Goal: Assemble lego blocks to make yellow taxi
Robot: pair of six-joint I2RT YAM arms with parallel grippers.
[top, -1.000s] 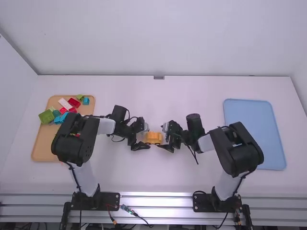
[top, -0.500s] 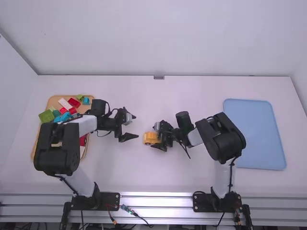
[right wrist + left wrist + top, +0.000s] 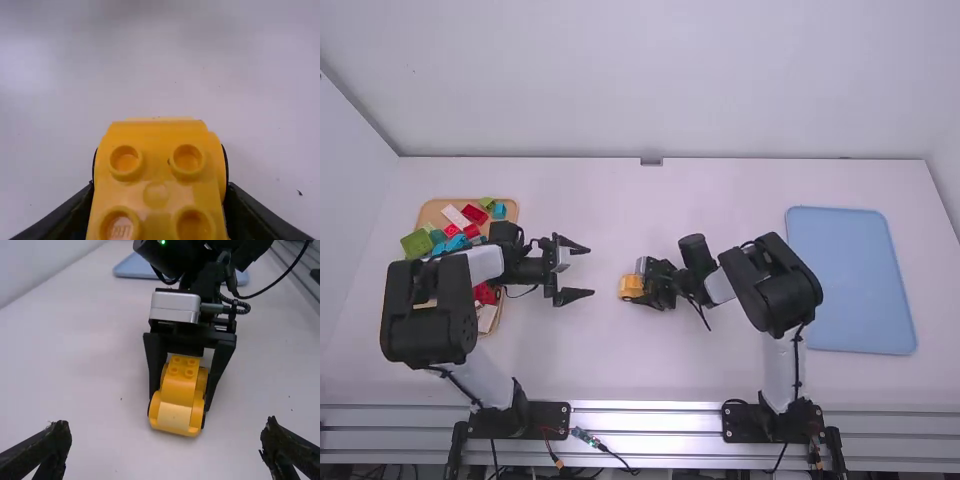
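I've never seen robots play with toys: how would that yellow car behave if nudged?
The yellow car would probably roll, as dark wheels seem to sit at its sides. Its glossy plastic look suggests something stiff and light. With the right arm's jaws around it, though, it likely wouldn't go far.

High view: bright, even light across the worktop (image 3: 720,200); white glare on the metal rail (image 3: 645,413), camera side of the left end effector (image 3: 590,271) and right end effector (image 3: 632,283). Left wrist view: faint, soft-edged shadow around the right end effector; pale sheen on its housing (image 3: 175,307). Right wrist view: dimmer, a dusky band beyond the end effector; small highlights on the taxi (image 3: 156,170).
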